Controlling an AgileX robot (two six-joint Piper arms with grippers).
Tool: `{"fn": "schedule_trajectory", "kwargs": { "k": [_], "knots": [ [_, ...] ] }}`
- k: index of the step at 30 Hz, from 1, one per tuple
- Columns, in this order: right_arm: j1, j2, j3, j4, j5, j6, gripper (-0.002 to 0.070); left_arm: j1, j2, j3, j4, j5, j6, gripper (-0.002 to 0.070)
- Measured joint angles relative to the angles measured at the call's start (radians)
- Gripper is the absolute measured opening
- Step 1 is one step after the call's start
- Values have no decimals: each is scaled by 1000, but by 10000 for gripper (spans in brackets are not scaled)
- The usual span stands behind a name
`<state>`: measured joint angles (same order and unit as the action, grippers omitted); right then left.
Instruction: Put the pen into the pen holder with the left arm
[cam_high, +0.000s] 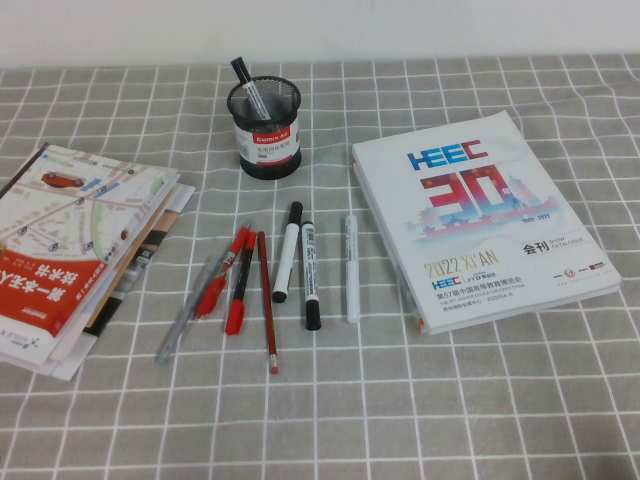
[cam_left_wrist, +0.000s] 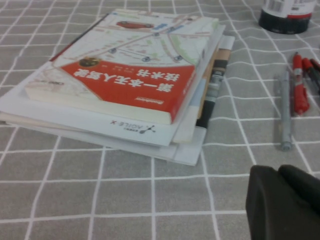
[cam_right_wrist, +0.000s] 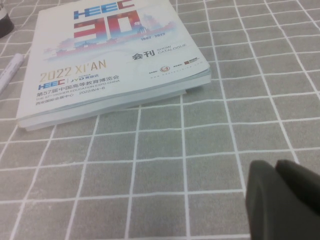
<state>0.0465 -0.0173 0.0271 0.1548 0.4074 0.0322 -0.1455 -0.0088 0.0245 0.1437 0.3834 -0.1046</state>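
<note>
The pen (cam_high: 311, 276), a thick white marker with a black cap at its near end, lies on the checked cloth among several pens. The shorter white black-capped marker (cam_high: 287, 252) lies just left of it. The black mesh pen holder (cam_high: 264, 130) stands behind them with one pen inside; its base shows in the left wrist view (cam_left_wrist: 286, 17). Neither arm shows in the high view. My left gripper (cam_left_wrist: 279, 172) is shut and empty, low over the cloth in front of the book stack. My right gripper (cam_right_wrist: 276, 166) is shut and empty, near the catalogue's front.
A stack of books and maps (cam_high: 75, 245) lies at the left. A white HEEC catalogue (cam_high: 480, 215) lies at the right. A grey pen (cam_left_wrist: 285, 112), red pens (cam_high: 236, 280), a red pencil (cam_high: 266, 300) and a slim white pen (cam_high: 351, 268) lie around the markers.
</note>
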Motion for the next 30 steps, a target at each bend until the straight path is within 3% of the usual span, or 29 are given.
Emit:
{"fn": "schedule_trajectory", "kwargs": {
  "k": [9,30],
  "knots": [
    [0,0,0,3,0,0,-15,5,-2,0,-210,0,237,-2],
    [0,0,0,4,0,0,-15,5,-2,0,-229,0,261,-2]
  ]
}}
